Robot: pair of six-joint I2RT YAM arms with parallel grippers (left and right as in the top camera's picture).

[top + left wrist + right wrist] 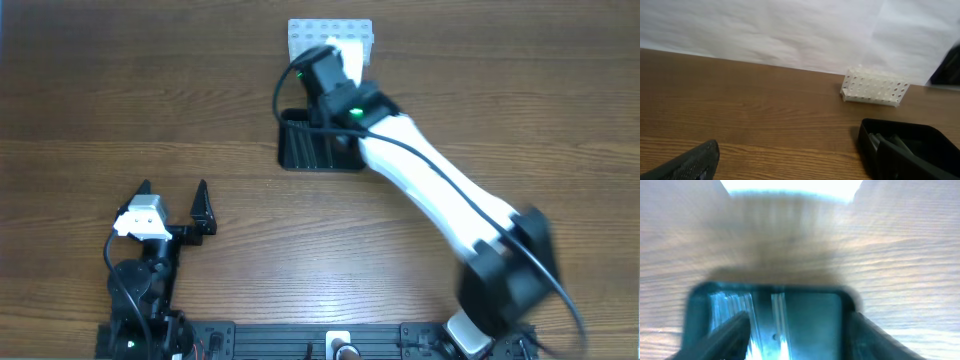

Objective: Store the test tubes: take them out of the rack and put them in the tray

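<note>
The white perforated rack (331, 40) stands at the far middle of the table, and it also shows in the left wrist view (874, 88). Just in front of it lies the black tray (300, 148), with clear test tubes (777, 325) lying inside. My right gripper (800, 345) hovers open over the tray (695, 305), its fingers (727, 337) spread about as wide as the tray, with nothing between them. The rack's pale edge (790, 187) lies beyond. My left gripper (173, 200) rests open and empty near the front left, far from both.
Bare wooden tabletop surrounds the rack and tray. The right arm (440, 190) stretches diagonally from the front right across the middle. A white wall backs the table in the left wrist view, where both left fingers show low down.
</note>
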